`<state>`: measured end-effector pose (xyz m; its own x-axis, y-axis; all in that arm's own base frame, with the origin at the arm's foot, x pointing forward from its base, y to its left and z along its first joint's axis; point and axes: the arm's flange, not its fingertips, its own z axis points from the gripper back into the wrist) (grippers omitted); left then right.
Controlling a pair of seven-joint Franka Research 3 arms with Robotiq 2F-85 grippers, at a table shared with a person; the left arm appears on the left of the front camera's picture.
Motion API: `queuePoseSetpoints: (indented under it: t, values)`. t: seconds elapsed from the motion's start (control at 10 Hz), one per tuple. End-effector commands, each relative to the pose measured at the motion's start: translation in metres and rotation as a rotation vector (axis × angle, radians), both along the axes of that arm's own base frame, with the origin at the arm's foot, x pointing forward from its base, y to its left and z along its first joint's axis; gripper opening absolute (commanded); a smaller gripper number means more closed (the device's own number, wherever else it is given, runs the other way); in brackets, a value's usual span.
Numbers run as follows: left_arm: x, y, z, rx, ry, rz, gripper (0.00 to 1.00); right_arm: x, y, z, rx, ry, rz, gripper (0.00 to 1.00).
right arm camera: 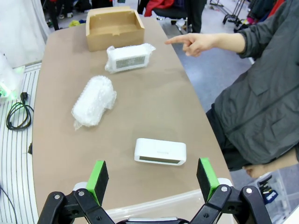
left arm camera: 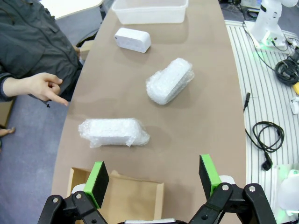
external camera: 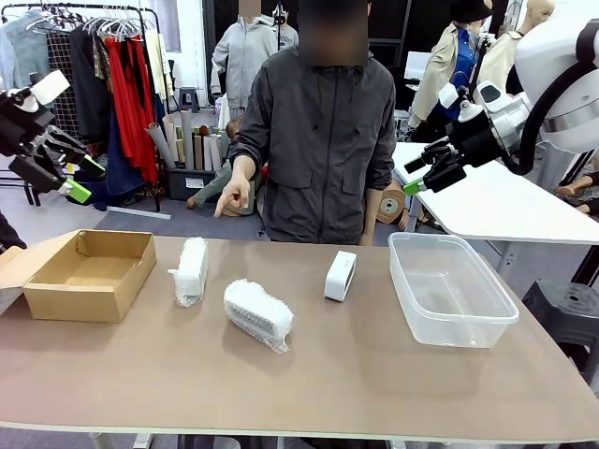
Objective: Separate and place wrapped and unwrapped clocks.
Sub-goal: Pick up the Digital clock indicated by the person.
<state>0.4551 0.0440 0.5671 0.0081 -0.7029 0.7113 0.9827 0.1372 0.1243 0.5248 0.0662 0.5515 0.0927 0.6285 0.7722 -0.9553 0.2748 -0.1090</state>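
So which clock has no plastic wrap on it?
The smooth white clock nearest the clear tub; the other two clocks are bundled in crinkly wrap.

1. No readable text, label, brand, number or sign in any view.
2. Bare clock (right arm camera: 160,151), just beside the plastic tub (external camera: 449,295): display too small to read.

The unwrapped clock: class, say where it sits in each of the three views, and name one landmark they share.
Front view: the unwrapped clock stands right of centre, left of the clear tub.
Left wrist view: the clock sits upper left, below the tub.
Right wrist view: the clock sits low centre, above the tub's rim.
Shared landmark: the clear tub beside it.
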Motion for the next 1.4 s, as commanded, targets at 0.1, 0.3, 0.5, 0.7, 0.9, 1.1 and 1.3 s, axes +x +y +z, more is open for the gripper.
queuePoseSetpoints:
  t: [0.1,0.3,0.5,0.7,0.9,1.1,1.3]
  values:
    - [-0.0006,0.0002,0.0016,-0.005,-0.002,0.000,1.00,-0.0005,0.0002,0.0015,0.001,-0.003,0.002,1.00]
    - [-0.0006,0.0002,0.0016,-0.005,-0.002,0.000,1.00,-0.0005,0.0002,0.0015,0.001,-0.003,0.002,1.00]
    - [-0.0006,0.0002,0.0016,-0.005,-0.002,0.000,1.00,-0.0005,0.0002,0.0015,0.001,-0.003,0.002,1.00]
    - [-0.0006,0.0002,0.0016,-0.005,-0.002,0.000,1.00,-0.0005,0.0002,0.0015,0.001,-0.003,0.002,1.00]
    - [-0.0006,0.0002,0.0016,-0.005,-0.002,0.000,1.00,-0.0005,0.0002,0.0015,0.001,-0.003,0.002,1.00]
    - [-0.0006,0.0002,0.0016,-0.005,-0.002,0.000,1.00,-0.0005,0.0002,0.0015,0.001,-0.003,0.002,1.00]
    - [-0.0006,0.0002,0.0016,-0.005,-0.002,0.000,1.00,-0.0005,0.0002,0.0015,0.001,-0.003,0.002,1.00]
